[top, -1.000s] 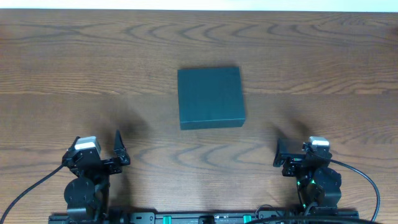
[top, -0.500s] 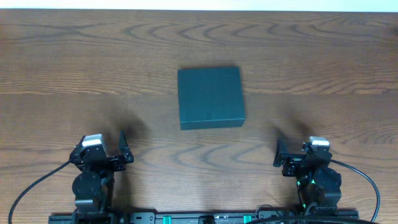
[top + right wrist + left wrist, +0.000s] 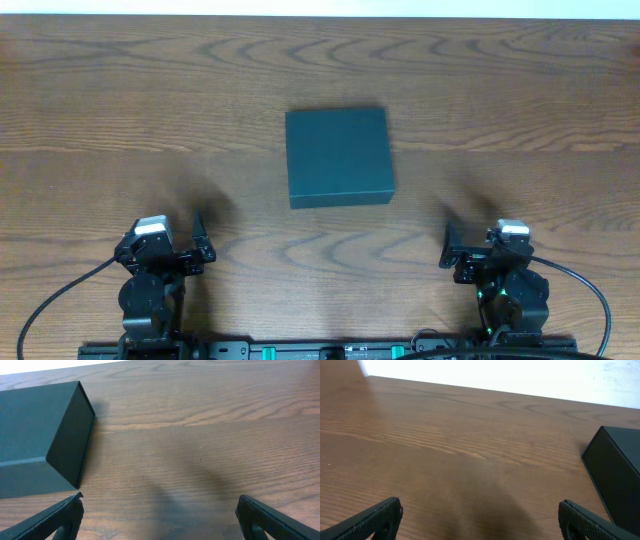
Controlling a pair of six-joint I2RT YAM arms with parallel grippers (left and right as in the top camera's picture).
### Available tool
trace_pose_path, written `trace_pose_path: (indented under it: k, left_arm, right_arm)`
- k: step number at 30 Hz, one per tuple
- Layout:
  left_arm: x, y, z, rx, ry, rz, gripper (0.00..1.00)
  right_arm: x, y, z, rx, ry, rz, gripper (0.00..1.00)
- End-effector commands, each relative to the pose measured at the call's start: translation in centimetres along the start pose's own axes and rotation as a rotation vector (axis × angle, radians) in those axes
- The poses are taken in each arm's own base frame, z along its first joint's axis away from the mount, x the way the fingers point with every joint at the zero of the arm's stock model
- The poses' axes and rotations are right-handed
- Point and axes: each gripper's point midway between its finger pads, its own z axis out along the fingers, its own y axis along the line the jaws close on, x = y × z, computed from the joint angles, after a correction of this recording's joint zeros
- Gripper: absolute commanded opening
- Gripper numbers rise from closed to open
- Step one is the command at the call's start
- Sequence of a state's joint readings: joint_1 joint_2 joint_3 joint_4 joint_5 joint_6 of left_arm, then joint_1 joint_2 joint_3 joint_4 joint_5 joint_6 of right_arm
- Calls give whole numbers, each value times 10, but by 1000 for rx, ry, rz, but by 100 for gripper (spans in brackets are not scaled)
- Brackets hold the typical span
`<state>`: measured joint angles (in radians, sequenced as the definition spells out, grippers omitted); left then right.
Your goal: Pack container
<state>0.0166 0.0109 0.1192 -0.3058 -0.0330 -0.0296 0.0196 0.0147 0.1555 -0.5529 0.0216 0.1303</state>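
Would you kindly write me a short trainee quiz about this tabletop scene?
1. True or false: the container has its lid shut.
2. The left gripper is: A) open, B) shut on the container, C) shut on nothing.
3. Does the right gripper touch the container?
Key: 1 true; 2 A; 3 no.

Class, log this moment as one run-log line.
stage: no grasp yet | container: shut, on table, untouched | left gripper: open, empty | right gripper: open, empty
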Motion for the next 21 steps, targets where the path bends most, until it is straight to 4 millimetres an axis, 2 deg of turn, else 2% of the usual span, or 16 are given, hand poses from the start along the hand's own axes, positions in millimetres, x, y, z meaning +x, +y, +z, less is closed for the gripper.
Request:
trace_pose_path:
  k: [1,9,21]
  left_arm:
    - [10,1,3,-4,16,6,98]
    - [13,1,4,-5,31,13,98]
    - [41,3,11,-18,172,26,98]
  right_arm:
    - [1,-2,1,10,-4,18,99]
    - [1,-2,1,10,-4,18,99]
    - [1,-2,1,10,-4,18,99]
